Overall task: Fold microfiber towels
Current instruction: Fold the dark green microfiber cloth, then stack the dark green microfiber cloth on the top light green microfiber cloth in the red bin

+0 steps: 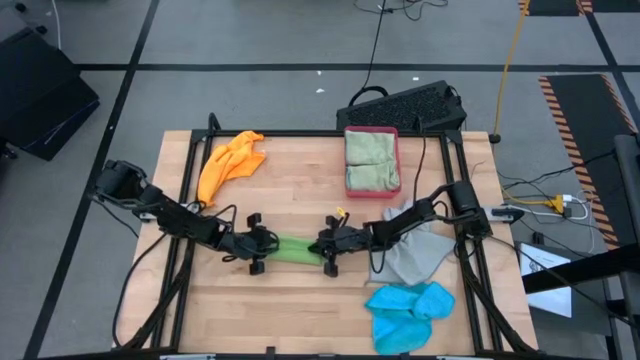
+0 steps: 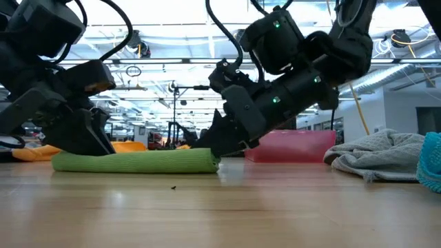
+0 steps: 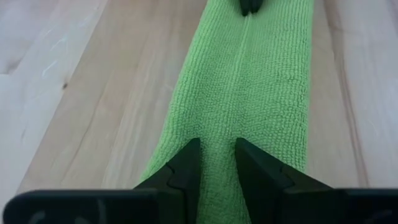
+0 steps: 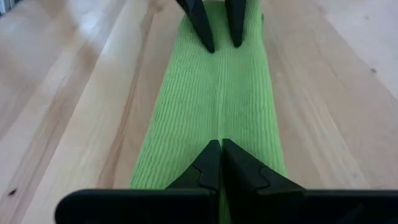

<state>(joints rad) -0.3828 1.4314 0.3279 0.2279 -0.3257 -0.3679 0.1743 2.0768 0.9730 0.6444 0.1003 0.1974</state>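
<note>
A bright green microfiber towel (image 1: 293,250), folded into a narrow strip, lies flat on the table's middle; a seam (image 3: 239,62) runs along its length. My left gripper (image 1: 262,248) is at its left end, its fingers close together with green cloth between them. My right gripper (image 1: 327,248) is shut at the strip's right end. An orange towel (image 1: 230,165) lies crumpled at the far left. A grey towel (image 1: 420,255) and a blue towel (image 1: 410,312) lie at the right. My left gripper has the strip's left end (image 3: 217,134) between its two fingertips (image 4: 205,37), which stand on either side of the middle seam. The fingers slant down from the table's left and lie along the strip. The towel stays flat on the table. My right gripper's shut fingertips (image 4: 221,149) meet the strip's right end (image 2: 210,160) on the middle seam, slanting down from the table's right, along the strip. Whether any cloth is caught between them I cannot tell. The towel lies on the table.
A pink-red tray (image 1: 372,131) at the far middle holds folded pale sage towels (image 1: 371,162). A black case (image 1: 405,105) sits beyond the table's far edge. Bare wood lies along the near edge, left of the blue towel.
</note>
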